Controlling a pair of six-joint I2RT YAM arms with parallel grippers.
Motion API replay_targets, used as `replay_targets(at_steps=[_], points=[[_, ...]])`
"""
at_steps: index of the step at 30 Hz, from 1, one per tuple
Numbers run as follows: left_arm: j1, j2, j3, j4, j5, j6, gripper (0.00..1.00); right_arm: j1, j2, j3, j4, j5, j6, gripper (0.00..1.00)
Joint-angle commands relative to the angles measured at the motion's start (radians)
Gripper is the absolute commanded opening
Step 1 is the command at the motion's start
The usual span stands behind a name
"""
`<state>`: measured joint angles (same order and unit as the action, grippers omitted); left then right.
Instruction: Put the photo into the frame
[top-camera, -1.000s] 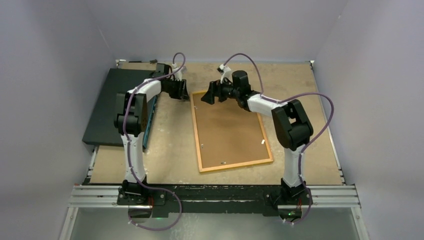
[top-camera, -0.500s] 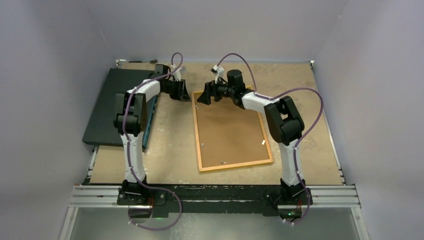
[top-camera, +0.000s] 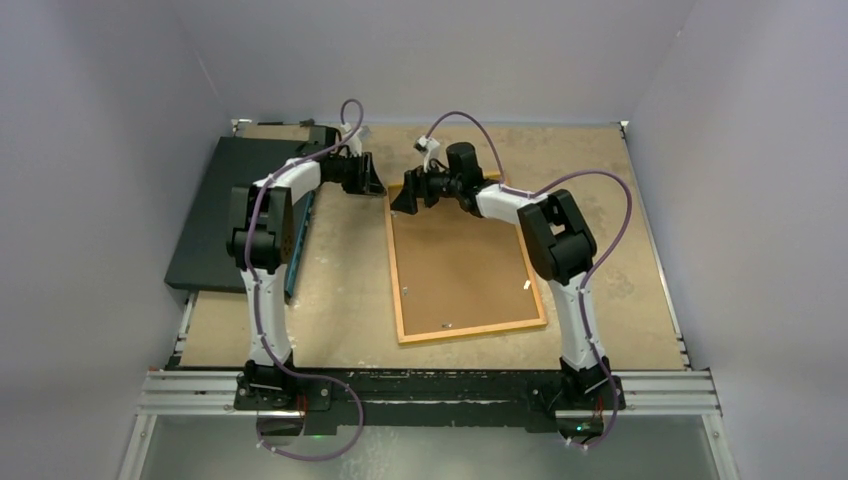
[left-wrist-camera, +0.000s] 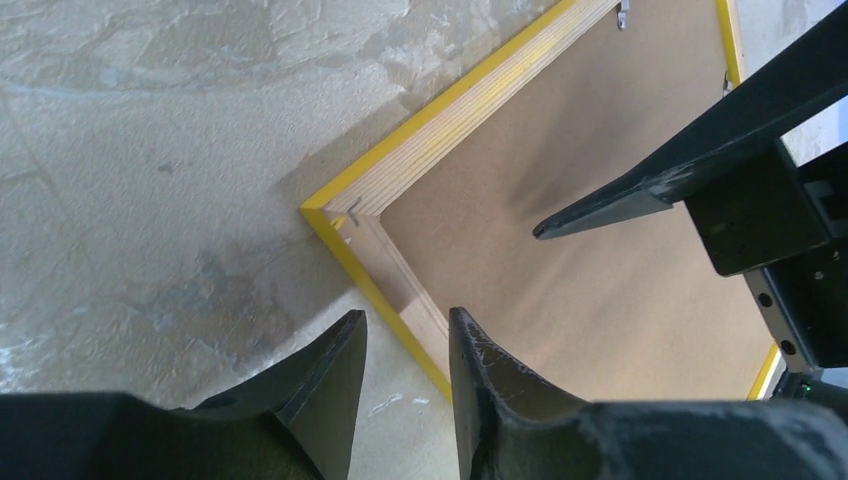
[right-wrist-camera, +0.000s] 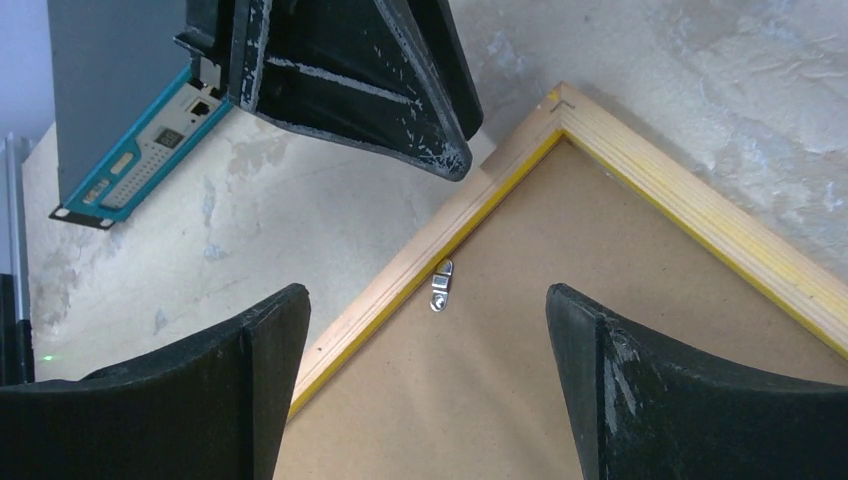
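Note:
The frame (top-camera: 394, 285) lies back-up on the table, wood rails with a yellow edge, and a brown backing board (top-camera: 460, 265) fills it. The photo is out of view. My left gripper (top-camera: 380, 186) is at the frame's far-left corner. In the left wrist view (left-wrist-camera: 405, 315) it is narrowly open, one fingertip on each side of the left rail (left-wrist-camera: 410, 300). My right gripper (top-camera: 402, 197) hovers wide open and empty over the same corner. In the right wrist view (right-wrist-camera: 425, 300) a small metal clip (right-wrist-camera: 441, 285) lies between its fingers.
A dark flat slab (top-camera: 215, 215) with a teal edge (right-wrist-camera: 140, 150) lies at the far left of the table, beside the left arm. Four small clips (top-camera: 525, 286) sit on the backing board. The two grippers are close together at the frame corner.
My right gripper has moved left along the frame's far edge towards its far-left corner. My left gripper has barely moved. The frame has not moved.

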<state>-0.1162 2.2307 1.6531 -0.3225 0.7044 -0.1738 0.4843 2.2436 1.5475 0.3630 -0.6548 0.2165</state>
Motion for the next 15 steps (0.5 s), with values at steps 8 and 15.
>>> replay_targets(at_steps=[8,15], points=[[-0.026,0.057,0.019,0.027,-0.003,-0.005,0.17,0.012,0.021,0.061,-0.037,-0.062,-0.072,0.89],[-0.030,0.060,0.006,0.035,-0.022,-0.006,0.05,0.033,0.067,0.132,-0.132,-0.069,-0.149,0.89]])
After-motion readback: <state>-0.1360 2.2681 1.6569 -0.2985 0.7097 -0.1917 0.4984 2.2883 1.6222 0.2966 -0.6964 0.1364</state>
